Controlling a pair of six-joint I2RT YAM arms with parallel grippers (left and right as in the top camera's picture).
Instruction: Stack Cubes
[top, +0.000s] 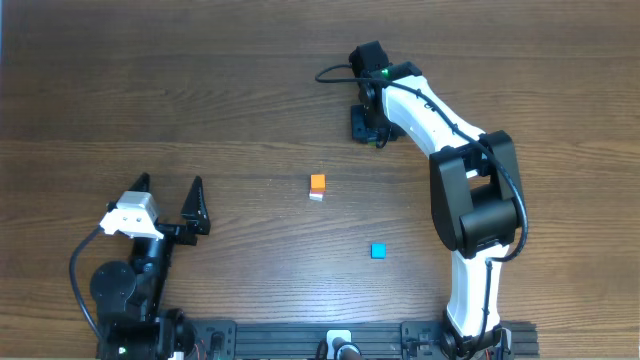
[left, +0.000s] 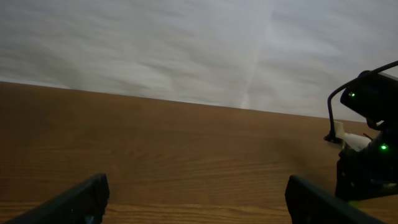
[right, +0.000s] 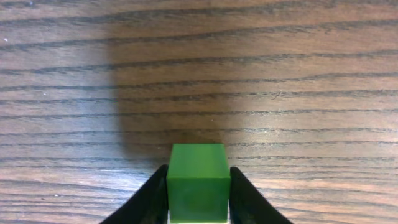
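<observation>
The orange cube (top: 317, 182) is sitting on a white cube (top: 316, 196) at mid-desk (top: 200, 90), and the blue cube (top: 377, 250) is lying apart, nearer the arm bases. The right arm is stretching far up the desk. Its pincer (right: 199, 190) is pointing down and pinching the green cube (right: 199, 174), whose faces are lining up square with the wood grain. The left pincer (top: 171, 185) is sitting spread wide near its base.

The table (top: 200, 80) is dark-grained wood with a soft sheen. The green cube (right: 199, 180) looks like smooth, matt plastic. The right arm (top: 430, 110) has a glossy white shell; the left gripper (top: 170, 188) is matt black.
</observation>
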